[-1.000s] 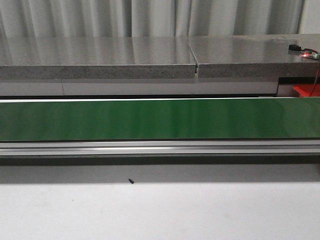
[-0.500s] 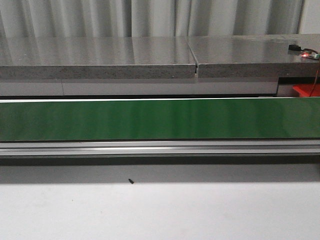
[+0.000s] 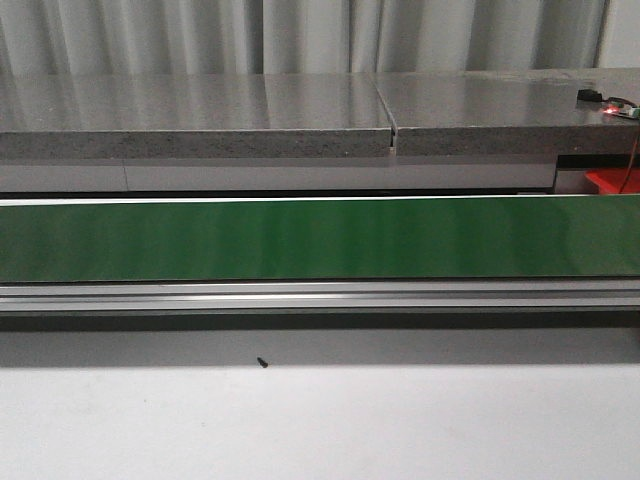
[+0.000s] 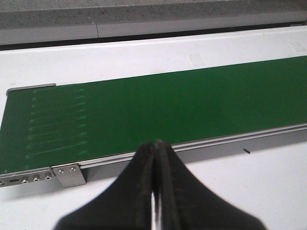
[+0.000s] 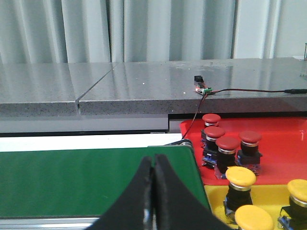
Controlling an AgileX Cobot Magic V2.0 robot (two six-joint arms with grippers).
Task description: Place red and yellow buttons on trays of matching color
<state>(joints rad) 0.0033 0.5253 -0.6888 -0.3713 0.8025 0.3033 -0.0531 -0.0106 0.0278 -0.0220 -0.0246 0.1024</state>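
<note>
While your front camera shows only the green belt running across the frame with a grey stone ledge behind it, the wrist cameras tell you more. You can see the left claw clenched, its two dark fingers pressed together with nothing between them, hanging over the white surface just in front of the belt's metal end bracket. Your right claw is clenched too, empty, poised over the other end of the belt. Near it, at about two o'clock from its tips, you find the red tray holding four red buttons clustered close together. Nearer the claw, at about three o'clock, the yellow tray holds three yellow buttons, partly cut off by the frame edge. A small black speck lies on the white surface at six o'clock from the belt's middle in your front camera.
</note>
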